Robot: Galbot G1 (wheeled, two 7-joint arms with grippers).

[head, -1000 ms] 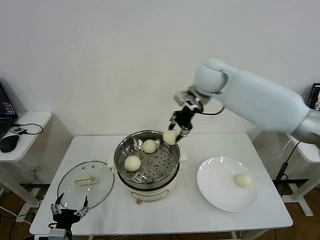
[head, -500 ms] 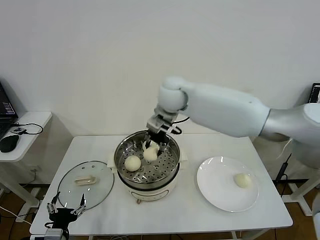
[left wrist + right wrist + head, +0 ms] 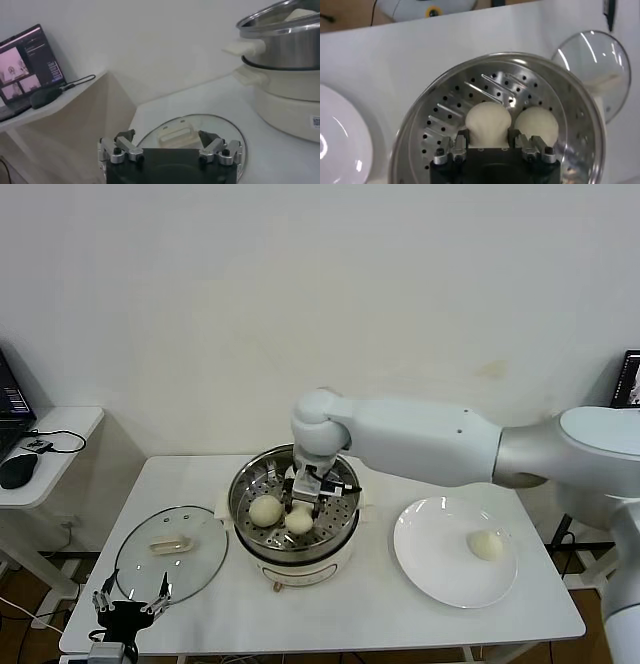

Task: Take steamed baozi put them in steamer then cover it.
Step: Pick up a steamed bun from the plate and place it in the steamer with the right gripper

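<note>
The steamer (image 3: 247,488) stands mid-table, its steel basket (image 3: 560,95) on a cream pot base. My right gripper (image 3: 303,509) is down inside the basket, shut on a baozi (image 3: 488,119) that sits low near the perforated floor. A second baozi (image 3: 265,510) lies right beside it (image 3: 536,123). Anything behind the gripper in the basket is hidden. One more baozi (image 3: 486,545) rests on the white plate (image 3: 430,569) to the right. The cover (image 3: 190,569), a glass lid, lies flat on the table left of the steamer. My left gripper (image 3: 130,608) hangs open at the table's front-left edge, just before the cover (image 3: 220,127).
A side desk (image 3: 60,429) with a laptop (image 3: 30,60) and mouse (image 3: 18,469) stands to the left. The table's front edge runs close below the steamer and plate. My right arm (image 3: 430,439) reaches across above the table's back.
My right gripper has carried the baozi from above the steamer's far right rim leftward and down into the basket. The left arm has stayed put.
</note>
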